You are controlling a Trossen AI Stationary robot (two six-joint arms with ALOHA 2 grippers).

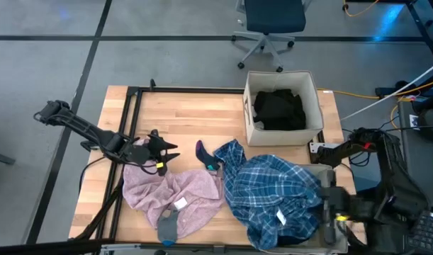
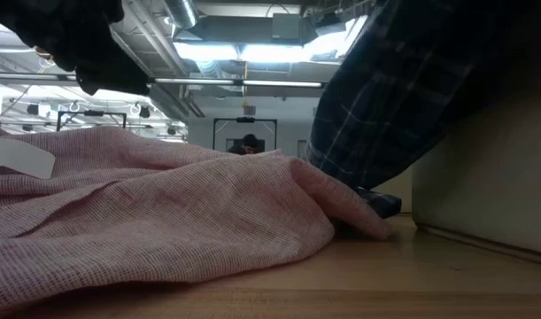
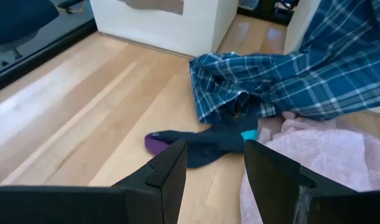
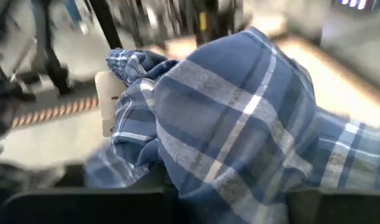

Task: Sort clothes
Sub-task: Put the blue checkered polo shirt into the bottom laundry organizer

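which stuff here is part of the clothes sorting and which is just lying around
Part of the job:
- blue plaid shirt, held by the right claw
- pale pink garment
- navy sock with purple toe, ahead of the open left claw
- grey sock
- black clothes in the beige fabric bin

Just lying about:
- office chair
- cables

Bare table (image 1: 181, 113) lies open left of the bin (image 1: 283, 106); pink garment (image 1: 175, 195) and plaid shirt (image 1: 273, 195) crowd the near half.
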